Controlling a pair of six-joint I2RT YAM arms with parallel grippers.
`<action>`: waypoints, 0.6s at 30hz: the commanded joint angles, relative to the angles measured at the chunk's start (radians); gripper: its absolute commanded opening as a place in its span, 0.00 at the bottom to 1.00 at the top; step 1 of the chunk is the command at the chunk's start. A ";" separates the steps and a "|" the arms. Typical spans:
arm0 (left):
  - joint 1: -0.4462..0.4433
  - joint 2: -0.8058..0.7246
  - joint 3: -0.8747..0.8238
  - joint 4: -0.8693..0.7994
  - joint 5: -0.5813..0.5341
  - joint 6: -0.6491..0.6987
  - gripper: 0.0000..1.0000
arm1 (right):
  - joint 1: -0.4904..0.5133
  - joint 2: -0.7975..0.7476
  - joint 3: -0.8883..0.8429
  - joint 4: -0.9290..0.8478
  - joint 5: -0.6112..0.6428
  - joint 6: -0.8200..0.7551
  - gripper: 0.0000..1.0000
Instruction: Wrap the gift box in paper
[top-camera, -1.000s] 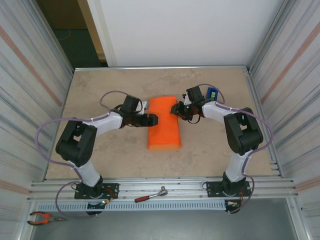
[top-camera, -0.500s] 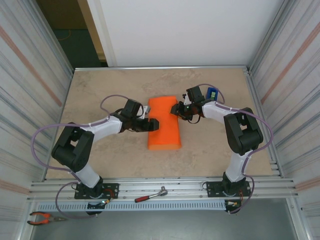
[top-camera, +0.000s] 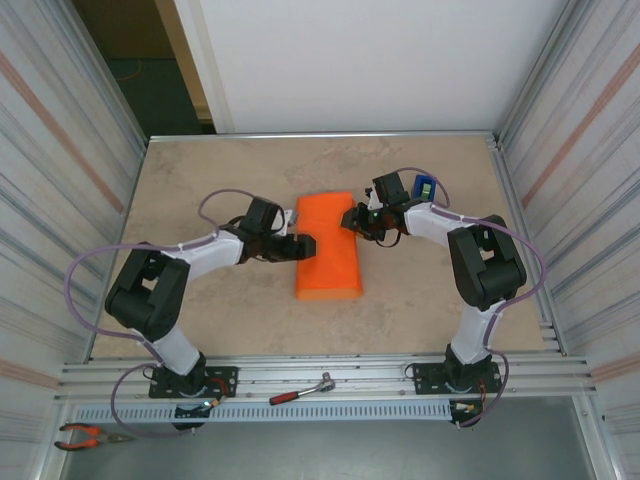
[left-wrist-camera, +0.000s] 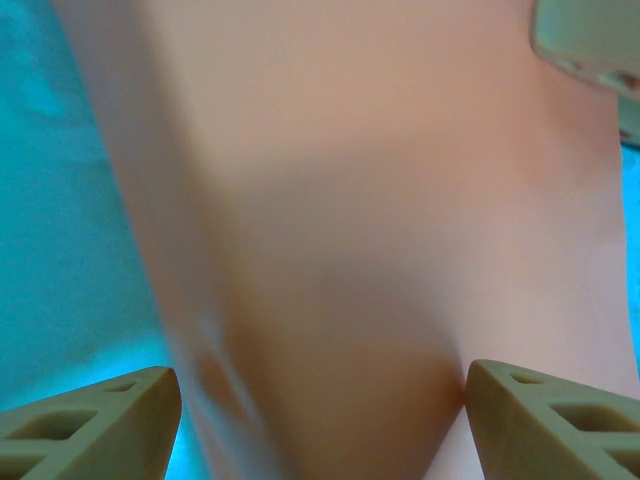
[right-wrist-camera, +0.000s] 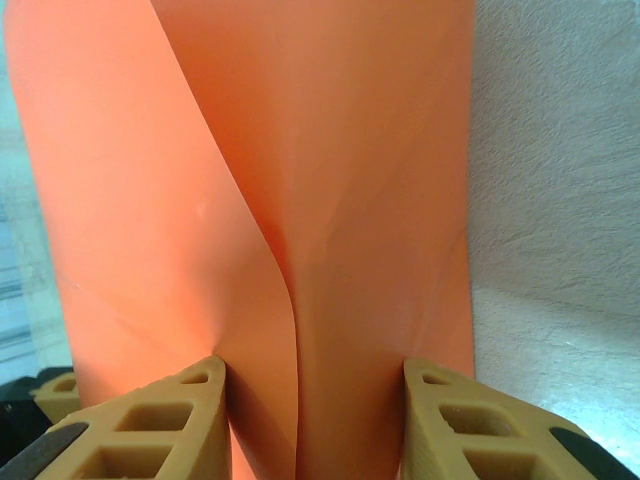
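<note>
Broadly, the beige table (top-camera: 200, 170) is carrying everything, and the paper (top-camera: 328, 262) is lying on it as one long orange bundle between the two claws. Its long axis is running crosswise to the line joining them, so each claw is facing a long side, not an end. The gift box is, by my judgement, sitting hidden under that skin; whereabouts along the bundle I cannot tell.

The left gripper (top-camera: 303, 245) is meeting the bundle straight ahead of its fingertips, about midway along the long side, with the tips just reaching over the edge. Its jaws are standing wide apart. In the left wrist view the orange surface is spreading, blurred, across the gap between the fingers (left-wrist-camera: 95, 425), and I am not seeing them bite on it.

The right gripper (top-camera: 352, 221) is coming at the opposite long side, nearer the end away from the arm bases, and it is clamping the paper. In its wrist view a loose flap is rising out of the gap between the fingers (right-wrist-camera: 150, 430), and the crease (right-wrist-camera: 288, 300) is bending off to the upper left.

The blue tape dispenser (top-camera: 424, 187) is sitting just behind the right claw, so the right arm is the nearer one to it.
</note>
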 joint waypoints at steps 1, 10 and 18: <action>0.044 0.004 0.071 0.005 0.045 -0.003 0.76 | 0.010 0.046 -0.007 -0.065 0.023 0.024 0.32; 0.042 0.121 0.170 -0.013 0.091 0.018 0.76 | 0.011 0.047 -0.008 -0.062 0.023 0.025 0.31; 0.005 0.146 0.146 -0.020 0.056 0.041 0.76 | 0.017 0.053 -0.003 -0.058 0.019 0.030 0.31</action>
